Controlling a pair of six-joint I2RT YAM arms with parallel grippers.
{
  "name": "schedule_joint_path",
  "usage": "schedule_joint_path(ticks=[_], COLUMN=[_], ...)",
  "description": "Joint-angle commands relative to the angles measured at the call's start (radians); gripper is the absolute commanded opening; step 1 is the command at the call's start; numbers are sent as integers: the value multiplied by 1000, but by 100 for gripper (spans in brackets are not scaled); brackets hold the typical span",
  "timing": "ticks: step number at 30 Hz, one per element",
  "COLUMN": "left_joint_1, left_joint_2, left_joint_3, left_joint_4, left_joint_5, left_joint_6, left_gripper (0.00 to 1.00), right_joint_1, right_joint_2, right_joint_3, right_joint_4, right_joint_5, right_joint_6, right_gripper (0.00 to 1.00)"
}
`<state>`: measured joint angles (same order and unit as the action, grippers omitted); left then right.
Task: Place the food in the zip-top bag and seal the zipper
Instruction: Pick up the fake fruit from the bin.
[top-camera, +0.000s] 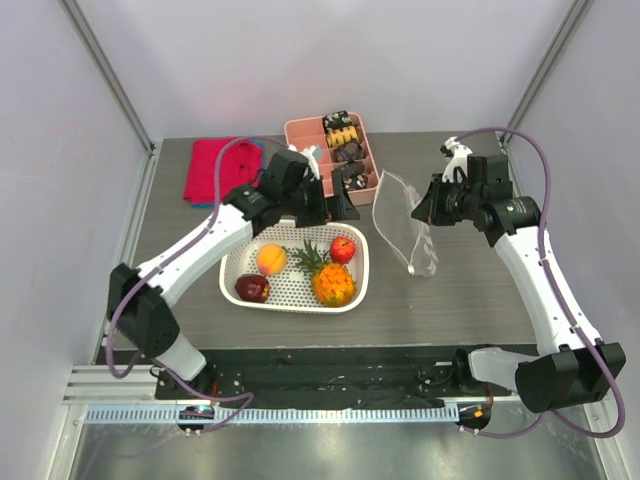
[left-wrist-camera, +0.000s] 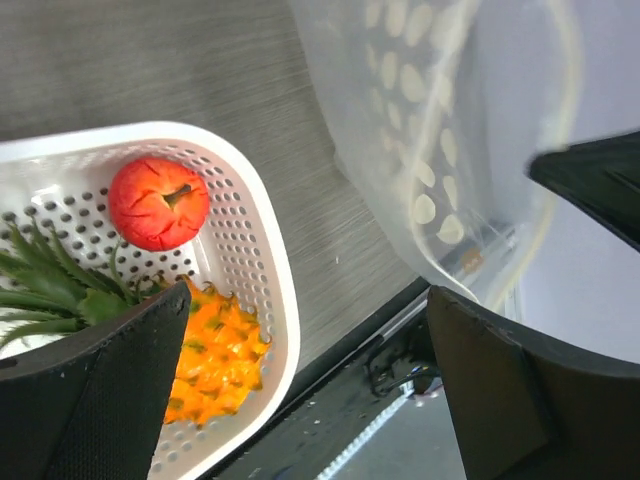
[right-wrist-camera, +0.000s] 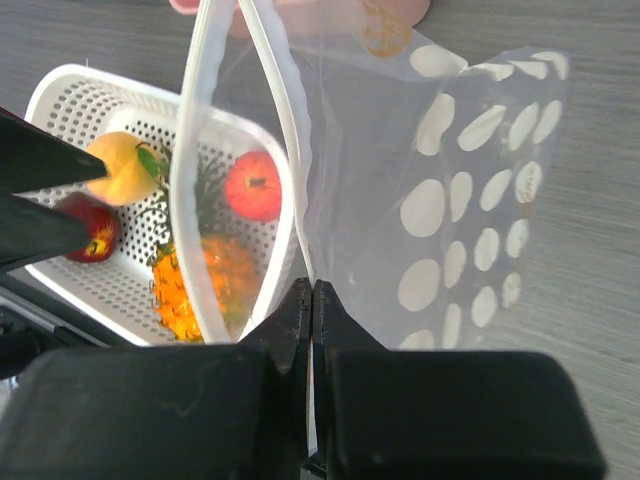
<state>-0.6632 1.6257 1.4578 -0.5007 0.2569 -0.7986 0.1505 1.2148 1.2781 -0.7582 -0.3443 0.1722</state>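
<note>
Right of basket (top-camera: 290, 292), zip-top bag (top-camera: 400, 225), long axis near-to-far, mouth facing basket

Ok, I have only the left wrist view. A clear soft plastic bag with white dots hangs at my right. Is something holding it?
Observer: Yes, the right gripper is shut on the mouth edge of that clear dotted zip-top bag.
Operator: How many toy fruits lie in the white perforated basket? I see only a small bright red apple and an orange-yellow pineapple.
Observer: Four. An orange peach and a dark red apple lie on the side away from the bag.
Operator: Is the bag's mouth open?
Observer: Yes, the two thin clear zipper strips stand apart in the right wrist view.
</note>
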Motion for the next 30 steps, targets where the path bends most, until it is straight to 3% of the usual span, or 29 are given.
schedule_joint_path(ticks=[1,5,8,12,18,30], left_joint_1=[25,47,45,45,45,45], left_joint_2=[-138,-138,-121,-119,-204,28], left_joint_3=[-37,-60,-92,-157,-347,-191], left_joint_4=[-44,-174,-186,-210,-108,-203], left_joint_5=[-37,25,4,-15,-71,-116], left_joint_6=[197,282,254,129,-83,-283], left_gripper=[100,100,100,100,100,100], right_joint_1=[1,1,0,0,0,0], right_joint_2=[-58,-72,-80,-89,-81,-72], right_joint_3=[-25,-20,-10,13,32,26], right_joint_4=[0,8,13,11,13,11], right_joint_5=[-44,-65,-82,-99,-110,-137], right_joint_6=[19,62,90,110,119,125], right_gripper=[1,1,1,1,1,1])
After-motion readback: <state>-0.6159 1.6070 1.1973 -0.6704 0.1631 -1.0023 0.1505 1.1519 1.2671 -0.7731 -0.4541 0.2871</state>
